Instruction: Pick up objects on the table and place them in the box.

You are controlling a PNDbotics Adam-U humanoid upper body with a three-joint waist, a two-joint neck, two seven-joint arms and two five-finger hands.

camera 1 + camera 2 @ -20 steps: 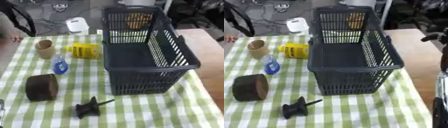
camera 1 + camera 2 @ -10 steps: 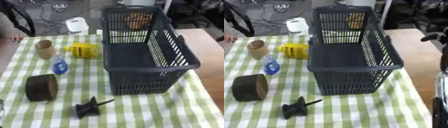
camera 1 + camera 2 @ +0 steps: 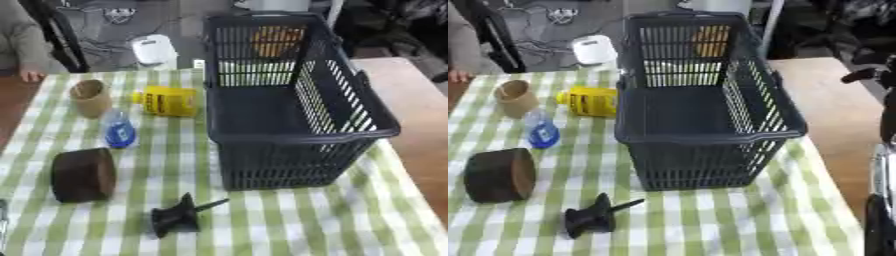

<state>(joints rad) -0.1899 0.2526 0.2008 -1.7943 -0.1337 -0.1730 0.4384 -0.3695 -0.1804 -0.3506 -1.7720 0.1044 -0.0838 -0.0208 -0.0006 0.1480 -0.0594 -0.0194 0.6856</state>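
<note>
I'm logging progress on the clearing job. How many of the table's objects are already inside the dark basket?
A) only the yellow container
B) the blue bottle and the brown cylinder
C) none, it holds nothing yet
C: the basket shows a bare floor, while the yellow container, blue bottle, brown cylinder, tan cup and black object all lie on the checked cloth beside it.

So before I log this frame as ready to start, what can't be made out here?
- Left hand: only a sliver at the left eye view's edge; fingers cut off.
- Right hand: dark arm parts at the right eye view's edge; fingers only partly show.
- Black tool: too blurred to identify.
- Orange shape: seen through the basket's far wall, hidden by the slats; behind the basket, cannot tell what it is.
</note>
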